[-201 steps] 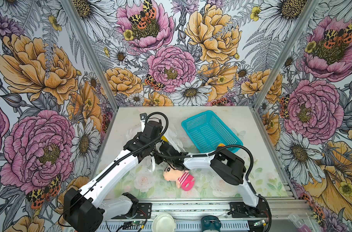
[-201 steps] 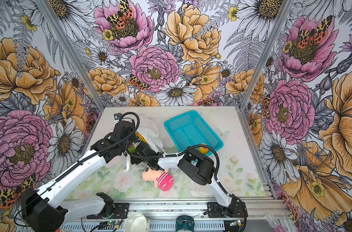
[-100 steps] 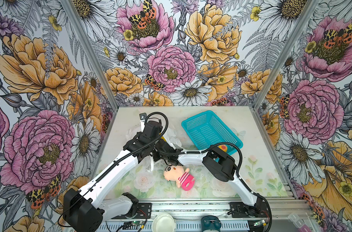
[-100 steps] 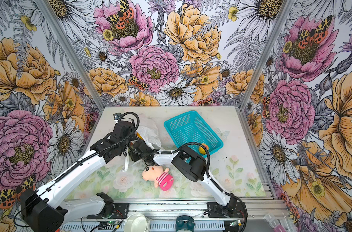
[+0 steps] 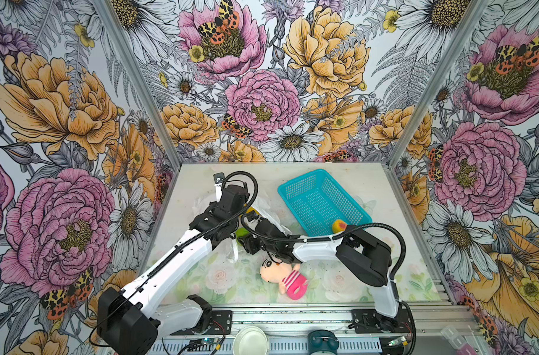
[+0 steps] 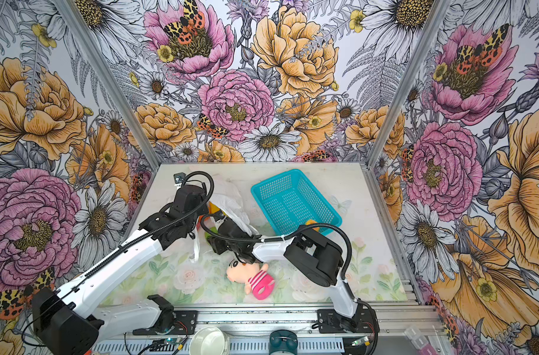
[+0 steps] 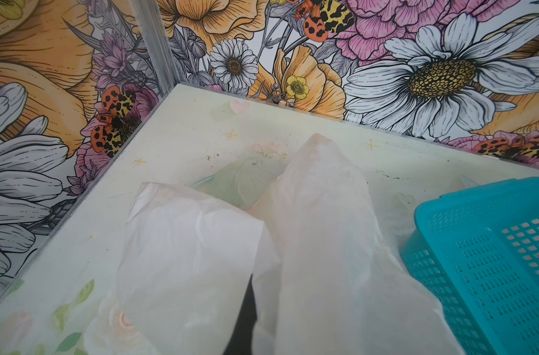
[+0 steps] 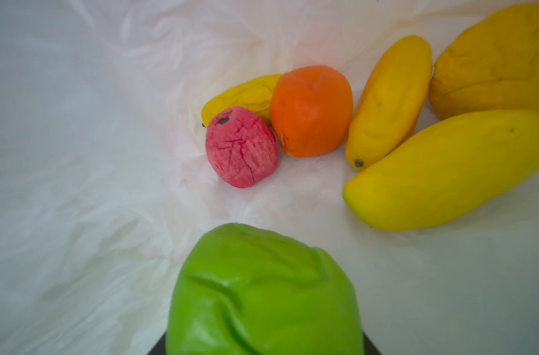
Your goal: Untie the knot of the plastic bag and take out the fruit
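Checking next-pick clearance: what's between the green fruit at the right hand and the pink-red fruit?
Nothing but bare, crumpled plastic bag between the green fruit and the pink-red fruit, as the right wrist view shows.

A thin translucent white plastic bag fills the right wrist view. Against it are set a glossy bright green toy fruit at lower centre, a wrinkled pink-red round fruit veined in darker red, a plain orange round fruit, and long yellow to yellow-orange fruits at the right. In both top views a turquoise perforated plastic basket is shown right of centre, with a yellow round fruit blushed pink-red at its lower corner. Below centre, a soft plush doll is coloured pale peach, with black hair and pink-and-white stripes.
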Tool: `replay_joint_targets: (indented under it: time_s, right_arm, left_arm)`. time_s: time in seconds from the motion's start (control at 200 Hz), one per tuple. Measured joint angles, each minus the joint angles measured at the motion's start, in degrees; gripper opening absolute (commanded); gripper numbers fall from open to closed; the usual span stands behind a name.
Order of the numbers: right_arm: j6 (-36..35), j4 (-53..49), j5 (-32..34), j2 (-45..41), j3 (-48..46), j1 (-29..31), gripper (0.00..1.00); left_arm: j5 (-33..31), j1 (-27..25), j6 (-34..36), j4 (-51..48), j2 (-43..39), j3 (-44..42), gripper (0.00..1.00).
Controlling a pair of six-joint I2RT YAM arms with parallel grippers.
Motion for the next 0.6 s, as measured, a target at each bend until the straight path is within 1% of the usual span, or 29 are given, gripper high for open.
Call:
replay_joint_targets:
  time_s: [0.06,0.2,0.41,0.595]
  right_arm:
    - [-0.6,2.1,1.0,-2.4,-2.1,0.6,0.36]
    - [-1.7,7.3,3.0,-5.9,-7.0,1.8,0.34]
    - [-4.5,10.5,6.5,-11.3,-15.0,2.9,0.32]
    - [-8.5,14.5,10.3,-20.7,-21.3,4.9,0.31]
  left_arm:
    - [0.0,0.1,0.0,0.0,0.1,0.0,0.0]
    - [0.0,0.4,0.0,0.0,0.2,0.0,0.0]
    - [0.0,0.4,0.0,0.2,0.2,-0.5,0.0]
    - [0.0,0.4,0.0,0.3,0.2,-0.7,0.0]
